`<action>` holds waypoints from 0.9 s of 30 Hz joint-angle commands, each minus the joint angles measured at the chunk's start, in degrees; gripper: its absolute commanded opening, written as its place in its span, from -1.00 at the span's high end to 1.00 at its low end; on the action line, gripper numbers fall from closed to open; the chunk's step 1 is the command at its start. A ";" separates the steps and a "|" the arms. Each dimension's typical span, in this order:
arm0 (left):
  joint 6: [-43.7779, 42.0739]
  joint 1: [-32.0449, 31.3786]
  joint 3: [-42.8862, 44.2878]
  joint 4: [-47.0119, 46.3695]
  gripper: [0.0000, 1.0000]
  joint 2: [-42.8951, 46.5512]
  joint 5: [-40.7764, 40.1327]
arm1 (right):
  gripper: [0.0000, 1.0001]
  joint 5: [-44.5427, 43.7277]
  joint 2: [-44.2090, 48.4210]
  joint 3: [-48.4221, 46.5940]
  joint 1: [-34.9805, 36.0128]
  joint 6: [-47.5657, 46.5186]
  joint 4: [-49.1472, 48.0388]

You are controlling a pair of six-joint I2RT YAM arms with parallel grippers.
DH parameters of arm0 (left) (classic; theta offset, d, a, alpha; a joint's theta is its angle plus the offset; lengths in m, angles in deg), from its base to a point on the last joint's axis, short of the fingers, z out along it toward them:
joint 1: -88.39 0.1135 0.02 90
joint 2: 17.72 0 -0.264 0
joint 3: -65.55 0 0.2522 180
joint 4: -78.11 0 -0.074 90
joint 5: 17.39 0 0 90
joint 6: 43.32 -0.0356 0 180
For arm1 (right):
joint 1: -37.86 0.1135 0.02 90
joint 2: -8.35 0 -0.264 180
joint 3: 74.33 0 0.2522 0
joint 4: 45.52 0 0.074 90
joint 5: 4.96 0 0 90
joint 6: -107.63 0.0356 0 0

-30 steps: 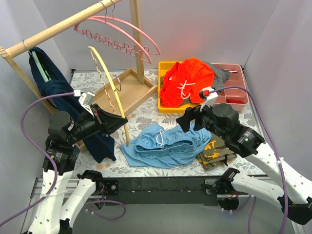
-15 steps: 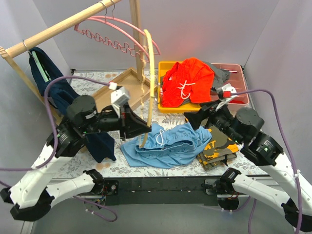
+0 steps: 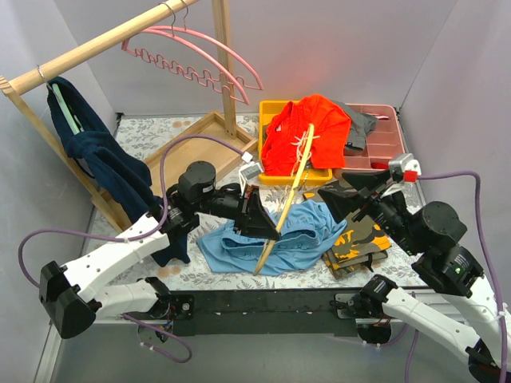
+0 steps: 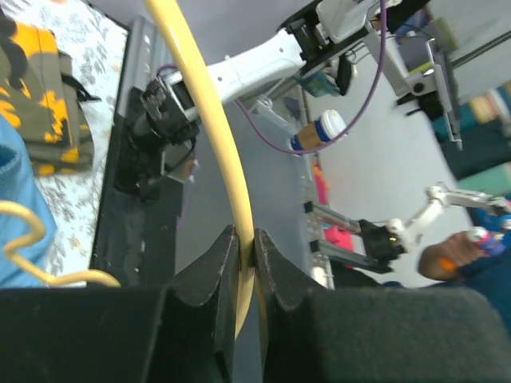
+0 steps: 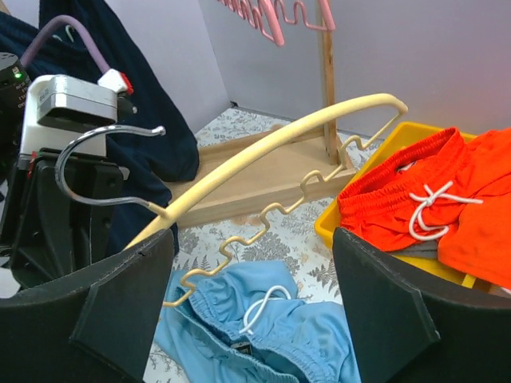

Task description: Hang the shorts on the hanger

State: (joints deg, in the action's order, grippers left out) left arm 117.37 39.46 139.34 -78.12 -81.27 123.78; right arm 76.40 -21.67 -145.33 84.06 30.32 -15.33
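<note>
As the left tool, clamped on the hanger, tips it from upright down over the shorts mid-frame, the open right tool can take hold of the hanger.

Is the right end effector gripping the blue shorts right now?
No, the right end effector is wide open and empty, and the shorts lie loose below it.

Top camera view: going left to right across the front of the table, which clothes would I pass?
dark blue garment, hanging → light blue shorts → camouflage shorts
</note>
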 commanded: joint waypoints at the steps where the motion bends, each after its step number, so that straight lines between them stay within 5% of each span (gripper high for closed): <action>1: 19.35 4.54 -10.00 -30.10 1.00 2.11 12.89 | -0.73 0.99 0.31 2.91 -0.14 1.46 -2.01; 11: 34.33 4.72 -25.31 -50.16 1.00 2.38 12.37 | -0.60 13.29 -5.39 7.13 -0.14 11.46 -9.12; 17: 35.12 4.63 -26.19 -51.48 1.00 0.18 11.49 | -0.42 18.75 -7.95 9.42 -0.14 21.48 -15.27; 27: 37.14 5.51 -26.63 -54.20 1.00 -2.46 11.75 | -0.35 18.24 -6.37 8.98 -0.14 24.84 -14.06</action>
State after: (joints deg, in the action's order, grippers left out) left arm 153.37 44.27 113.33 -126.82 -83.94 135.02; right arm 94.63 -29.30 -135.23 84.06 53.34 -26.90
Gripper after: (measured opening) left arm 0.102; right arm 0.681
